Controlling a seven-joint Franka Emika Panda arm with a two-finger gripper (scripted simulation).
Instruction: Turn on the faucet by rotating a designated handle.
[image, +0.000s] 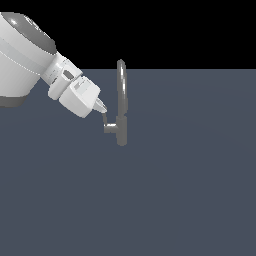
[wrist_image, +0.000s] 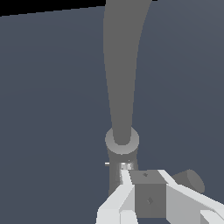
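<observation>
The grey faucet (image: 121, 102) stands upright on the floor, its tall arched spout seen edge-on. Its handle (image: 110, 128) is a short stub pointing toward the exterior view's left, with a thin lever rising from its end. My gripper (image: 102, 108) comes down from the upper left. Its fingers are together in one point, and the tip touches the top of the lever. It holds nothing. In the wrist view the faucet (wrist_image: 123, 78) fills the middle. The fingertips (wrist_image: 126, 170) sit in front of its body, and the handle (wrist_image: 191, 180) shows just beside them.
The flat blue-grey floor (image: 175, 190) stretches all round the faucet. The bulky white arm (image: 30, 55) fills the upper left of the exterior view.
</observation>
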